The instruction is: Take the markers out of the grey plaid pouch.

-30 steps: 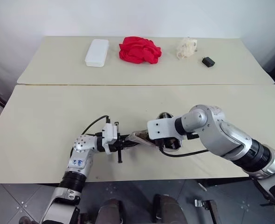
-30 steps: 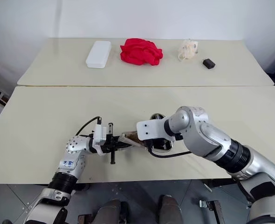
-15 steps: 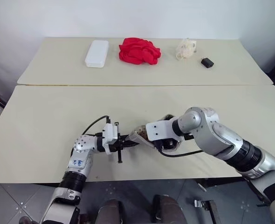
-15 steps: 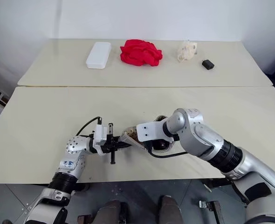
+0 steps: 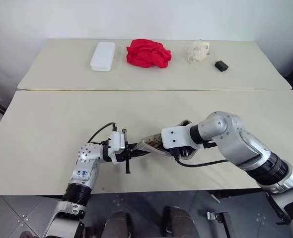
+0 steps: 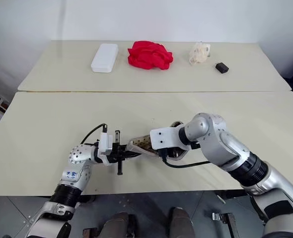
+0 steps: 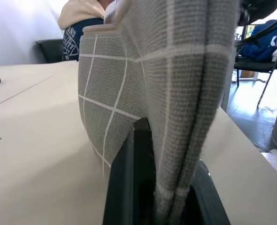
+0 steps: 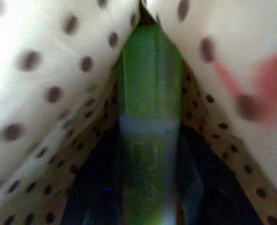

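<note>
From the head camera, the grey plaid pouch [image 5: 151, 145] is held above the near table [image 5: 47, 129], near its front edge, between the two arms. The left gripper [image 5: 135, 152] is clamped on the pouch's left end. The right gripper [image 6: 172, 152] is buried in the pouch mouth, its jaws hidden. No lettering is readable.

On the far table lie a white case [image 5: 103, 55], a red cloth [image 5: 148, 53], a cream crumpled object [image 5: 198, 50] and a small black object [image 5: 221, 65].

The left wrist camera shows grey woven fabric with thin white grid lines pinched between black fingers [image 7: 129, 187].

The right wrist camera shows cream lining with dark dots and a green marker [image 8: 150, 140] between the fingers, which are closed on it.
</note>
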### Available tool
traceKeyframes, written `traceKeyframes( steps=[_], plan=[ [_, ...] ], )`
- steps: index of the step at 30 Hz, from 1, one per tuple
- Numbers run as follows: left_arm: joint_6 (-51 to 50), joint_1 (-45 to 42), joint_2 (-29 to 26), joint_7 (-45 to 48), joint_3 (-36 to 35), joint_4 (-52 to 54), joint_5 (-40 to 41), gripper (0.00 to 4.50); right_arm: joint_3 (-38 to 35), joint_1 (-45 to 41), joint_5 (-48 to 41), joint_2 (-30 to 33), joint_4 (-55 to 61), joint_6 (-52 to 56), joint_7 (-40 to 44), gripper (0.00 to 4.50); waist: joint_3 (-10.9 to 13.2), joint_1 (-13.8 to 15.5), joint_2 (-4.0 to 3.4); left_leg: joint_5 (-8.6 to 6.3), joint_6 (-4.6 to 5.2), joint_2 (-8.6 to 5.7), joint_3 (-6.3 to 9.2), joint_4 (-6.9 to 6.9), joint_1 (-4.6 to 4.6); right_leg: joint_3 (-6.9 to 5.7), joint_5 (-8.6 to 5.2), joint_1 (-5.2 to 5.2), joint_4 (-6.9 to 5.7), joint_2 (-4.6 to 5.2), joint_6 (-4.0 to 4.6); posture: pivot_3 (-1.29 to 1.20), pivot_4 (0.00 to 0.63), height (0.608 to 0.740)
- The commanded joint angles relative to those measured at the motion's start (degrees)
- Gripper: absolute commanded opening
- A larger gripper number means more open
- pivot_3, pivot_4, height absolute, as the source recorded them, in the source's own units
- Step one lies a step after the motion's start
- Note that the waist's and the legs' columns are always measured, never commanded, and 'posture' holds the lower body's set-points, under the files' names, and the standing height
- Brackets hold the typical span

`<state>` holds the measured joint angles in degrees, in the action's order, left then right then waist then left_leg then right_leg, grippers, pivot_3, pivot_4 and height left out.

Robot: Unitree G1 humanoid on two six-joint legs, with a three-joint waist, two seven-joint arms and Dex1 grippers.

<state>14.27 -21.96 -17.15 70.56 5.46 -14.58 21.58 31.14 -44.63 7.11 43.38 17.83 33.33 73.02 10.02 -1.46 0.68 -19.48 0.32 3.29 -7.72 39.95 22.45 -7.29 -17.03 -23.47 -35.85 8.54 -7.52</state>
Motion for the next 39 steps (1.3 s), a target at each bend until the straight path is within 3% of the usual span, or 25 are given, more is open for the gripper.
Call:
traceKeyframes(
  steps=[1,11,15,21,25,30,36,39],
  plan=[
    [-0.6,1.84,-1.86,-0.3,-1.05,0.71,0.17,0.0,-6.99,1.06,-5.7,1.89,2.02,-5.49,2.13,1.11,0.01,0.05,0.0,0.0,0.0,0.0,0.0,0.0,0.0,-0.01,0.0,0.0,0.0,0.0,0.0,0.0,0.15,0.74],
    [-1.72,3.87,-3.06,-0.88,-0.75,3.15,0.67,0.0,-13.67,5.98,-13.93,2.69,-0.07,-10.93,2.54,1.11,0.01,0.04,0.0,0.0,0.0,0.0,-0.01,0.0,-0.01,0.01,0.0,0.01,0.01,0.0,0.0,0.0,0.15,0.74],
    [-2.19,4.23,-3.34,-1.37,-0.37,3.6,0.87,0.0,-9.32,7.59,-4.45,6.19,-1.72,-10.89,-1.51,1.11,0.01,0.08,-0.01,0.0,0.0,-0.01,-0.01,0.0,-0.02,0.02,0.0,0.02,0.01,0.01,0.0,0.0,0.15,0.74],
    [-2.24,3.34,-3.08,-1.81,0.18,2.79,0.74,0.0,-1.82,6.63,3.6,4.05,3.2,-2.68,-4.81,1.11,0.01,0.06,-0.01,0.0,0.0,0.01,0.0,0.01,-0.02,0.02,0.0,0.0,-0.01,0.01,0.0,0.0,0.15,0.74],
    [-2.76,2.7,-3.0,-2.16,0.27,3.08,0.88,0.0,-0.65,7.64,3.81,3.57,5.85,-2.25,-4.78,1.11,0.01,0.08,-0.01,0.0,0.0,0.0,0.01,0.01,-0.01,0.02,0.0,0.0,0.0,0.01,0.0,0.0,0.15,0.74],
    [-3.94,2.76,-2.34,-3.41,-0.61,3.57,1.97,0.0,-1.24,8.8,7.18,3.45,3.49,-9.56,-8.81,1.11,0.01,0.03,-0.01,0.0,0.0,0.0,0.0,0.01,-0.02,0.01,0.0,0.0,0.0,0.0,0.0,0.0,0.15,0.74],
    [-6.93,2.92,-1.22,-5.33,-1.92,4.41,4.03,0.0,-3.4,9.47,-1.28,4.22,2.93,-13.63,-0.83,1.11,0.01,0.11,0.0,0.0,0.0,0.0,-0.01,0.01,-0.02,0.02,0.0,0.01,0.0,0.0,0.0,0.0,0.15,0.74],
    [-9.93,2.96,-0.27,-7.0,-3.31,4.96,6.05,0.0,-4.17,6.02,2.75,2.17,-3.15,-18.92,-5.28,1.11,0.01,0.01,0.0,0.0,0.0,0.0,-0.01,0.02,-0.03,0.02,0.0,0.03,0.0,0.0,0.0,0.0,0.15,0.74]
  ],
)
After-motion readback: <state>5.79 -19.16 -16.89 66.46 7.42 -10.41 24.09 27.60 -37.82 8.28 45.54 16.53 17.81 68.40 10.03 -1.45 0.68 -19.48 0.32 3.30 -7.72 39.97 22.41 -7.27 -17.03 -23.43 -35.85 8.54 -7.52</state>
